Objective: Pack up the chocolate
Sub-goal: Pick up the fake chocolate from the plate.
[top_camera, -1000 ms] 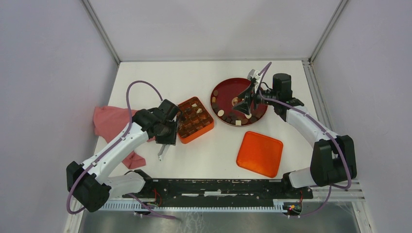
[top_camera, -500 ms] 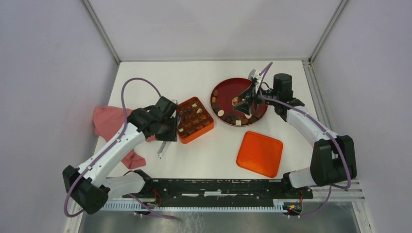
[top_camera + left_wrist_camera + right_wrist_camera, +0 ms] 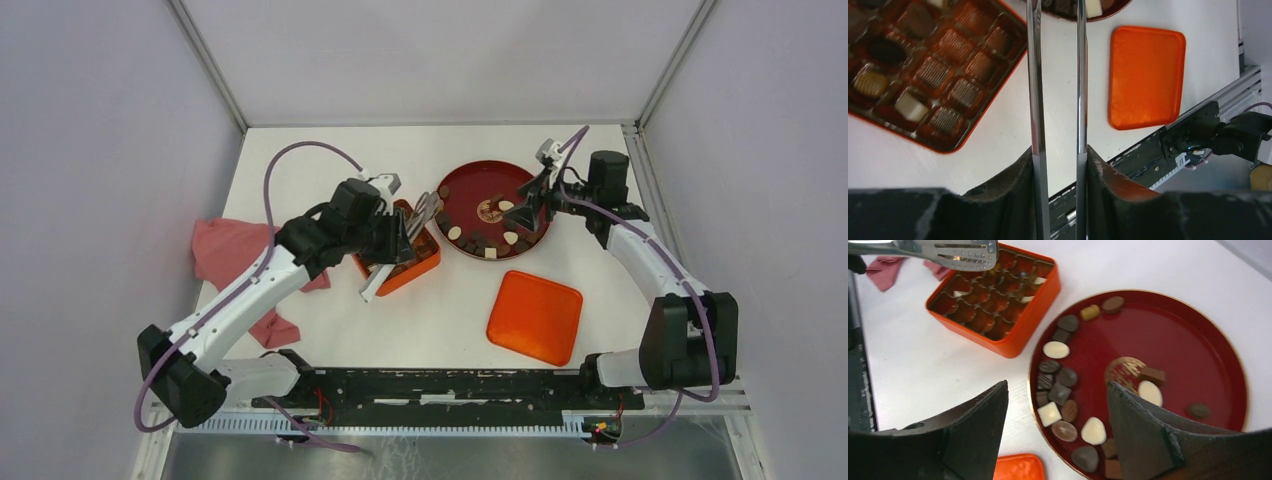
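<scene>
White table (image 3: 440,160) bearing a pink cloth (image 3: 225,250) at its left edge, an orange compartmented box (image 3: 422,264) and dark-red plate (image 3: 470,190) mid-surface, and an orange lid (image 3: 535,317) toward the near right corner.

Left end effector (image 3: 393,243), tongs (image 3: 427,207) now over box (image 3: 424,263)

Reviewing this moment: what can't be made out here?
- The tongs, tips: cut off by the top edge in the left wrist view; too small from above to show any piece held.
- The orange box: partly covered by the left gripper and tongs from above; cut off in the left wrist view.
- The plate, near side: hidden behind the right gripper in its wrist view.
</scene>
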`<act>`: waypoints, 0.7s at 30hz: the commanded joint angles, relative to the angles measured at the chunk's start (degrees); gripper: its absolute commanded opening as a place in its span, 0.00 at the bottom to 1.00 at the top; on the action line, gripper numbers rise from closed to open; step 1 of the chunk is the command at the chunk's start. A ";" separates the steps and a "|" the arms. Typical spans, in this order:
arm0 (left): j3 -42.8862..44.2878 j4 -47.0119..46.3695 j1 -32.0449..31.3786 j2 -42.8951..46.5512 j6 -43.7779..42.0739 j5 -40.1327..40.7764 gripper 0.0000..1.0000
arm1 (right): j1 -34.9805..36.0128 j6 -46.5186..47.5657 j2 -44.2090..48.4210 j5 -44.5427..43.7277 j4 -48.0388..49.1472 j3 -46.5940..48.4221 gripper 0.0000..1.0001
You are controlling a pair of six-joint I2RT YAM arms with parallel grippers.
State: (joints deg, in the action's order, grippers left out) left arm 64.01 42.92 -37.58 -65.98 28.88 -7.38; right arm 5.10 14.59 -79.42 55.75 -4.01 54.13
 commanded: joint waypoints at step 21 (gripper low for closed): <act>36.31 -6.42 -3.82 -48.03 -24.13 2.72 0.42 | -12.93 0.61 -1.35 4.81 -1.36 1.50 0.78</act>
State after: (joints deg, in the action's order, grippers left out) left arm 94.06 34.83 -41.23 -111.07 13.04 -7.14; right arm -7.62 13.80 -80.36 58.52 -5.41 54.11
